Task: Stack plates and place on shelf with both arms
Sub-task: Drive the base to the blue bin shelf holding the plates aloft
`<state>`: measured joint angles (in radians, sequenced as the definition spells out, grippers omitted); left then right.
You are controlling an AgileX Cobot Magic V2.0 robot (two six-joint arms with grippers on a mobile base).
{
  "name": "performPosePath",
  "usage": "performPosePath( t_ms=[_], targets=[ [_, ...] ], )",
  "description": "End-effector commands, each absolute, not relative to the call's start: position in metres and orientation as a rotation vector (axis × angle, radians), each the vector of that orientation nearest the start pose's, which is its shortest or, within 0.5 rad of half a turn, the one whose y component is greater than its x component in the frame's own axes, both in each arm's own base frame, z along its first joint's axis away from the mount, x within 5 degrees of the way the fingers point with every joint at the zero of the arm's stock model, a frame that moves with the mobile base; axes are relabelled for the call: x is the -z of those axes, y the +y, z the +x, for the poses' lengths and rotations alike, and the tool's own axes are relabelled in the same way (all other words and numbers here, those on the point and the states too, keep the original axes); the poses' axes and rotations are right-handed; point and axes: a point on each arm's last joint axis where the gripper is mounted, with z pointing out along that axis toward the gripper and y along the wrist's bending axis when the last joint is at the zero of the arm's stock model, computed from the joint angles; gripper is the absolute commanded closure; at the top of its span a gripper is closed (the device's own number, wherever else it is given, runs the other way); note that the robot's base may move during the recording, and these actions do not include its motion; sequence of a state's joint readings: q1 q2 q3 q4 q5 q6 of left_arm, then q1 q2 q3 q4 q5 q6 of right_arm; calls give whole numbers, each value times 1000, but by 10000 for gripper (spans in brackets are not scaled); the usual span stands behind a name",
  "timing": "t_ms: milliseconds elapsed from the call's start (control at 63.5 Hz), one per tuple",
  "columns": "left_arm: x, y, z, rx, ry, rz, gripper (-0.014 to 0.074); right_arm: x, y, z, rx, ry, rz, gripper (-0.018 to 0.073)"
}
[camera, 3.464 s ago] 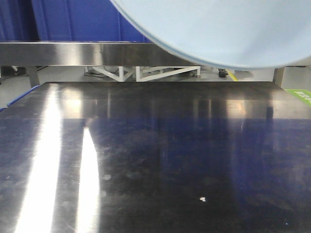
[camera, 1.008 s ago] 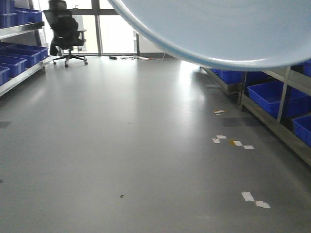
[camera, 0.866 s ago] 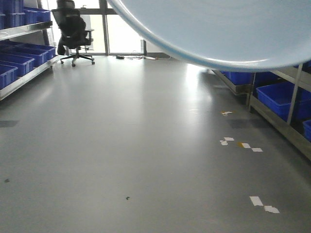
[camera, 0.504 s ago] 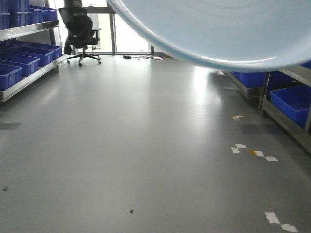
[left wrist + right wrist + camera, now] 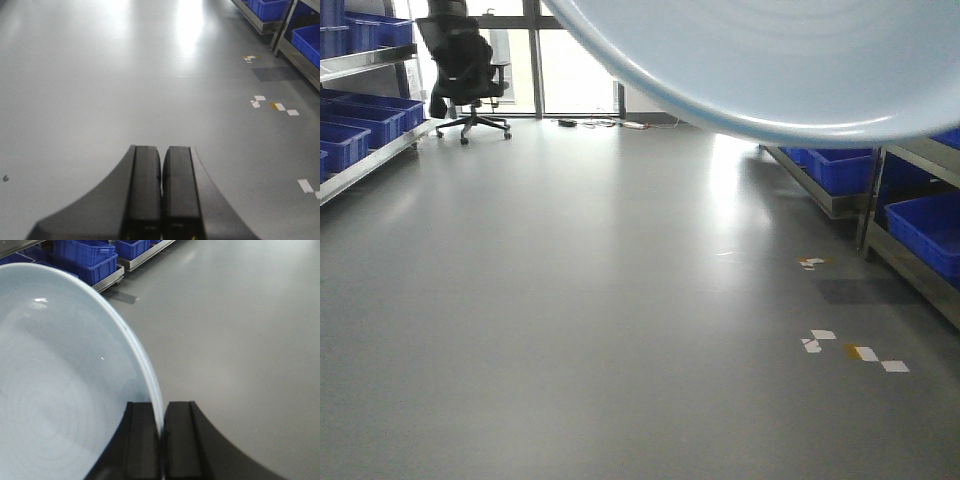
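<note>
In the front view, a steel shelf (image 5: pixel 370 162) runs along the far left edge, carrying blue crates (image 5: pixel 360 115). Just right of it, at upper left, a black office chair (image 5: pixel 460 65) stands before bright windows (image 5: pixel 575 60). Bare grey floor (image 5: pixel 570 300) fills the middle and bottom of the frame. The pale blue plate (image 5: pixel 770 60) hangs close to the camera across the top centre and upper right, its curved rim dipping lowest at right of centre. Whether a second plate is stacked with it cannot be told. Low on the right, small tape scraps (image 5: pixel 855 350) lie on the floor. At the far right edge stands another shelf (image 5: pixel 920 285) with blue bins (image 5: pixel 930 215).

In the left wrist view, the left gripper (image 5: pixel 161 155) rises from the bottom centre over the floor, its two black fingers pressed flat together with nothing between them. Tape scraps show at mid right and a shelf with a blue bin at upper right.

In the right wrist view, the plate fills the left half of the frame, faint rings visible inside it. Its rim curves down to bottom centre, where the right gripper (image 5: pixel 161 412) pinches it between both fingers. Blue bins sit at the top left, and grey floor takes up the right side.
</note>
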<state>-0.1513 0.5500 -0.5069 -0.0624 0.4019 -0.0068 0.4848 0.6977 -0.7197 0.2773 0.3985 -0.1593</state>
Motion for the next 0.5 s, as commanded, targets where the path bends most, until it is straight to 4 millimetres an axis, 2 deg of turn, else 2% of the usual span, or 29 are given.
performPosePath(
  t_ms=[0, 488],
  targets=[
    [-320, -20, 114, 189, 1830, 86, 513, -378, 73, 122, -519, 1701, -376, 501],
    [-320, -20, 114, 189, 1830, 86, 513, -377, 73, 122, -519, 1702, -377, 501]
  ],
)
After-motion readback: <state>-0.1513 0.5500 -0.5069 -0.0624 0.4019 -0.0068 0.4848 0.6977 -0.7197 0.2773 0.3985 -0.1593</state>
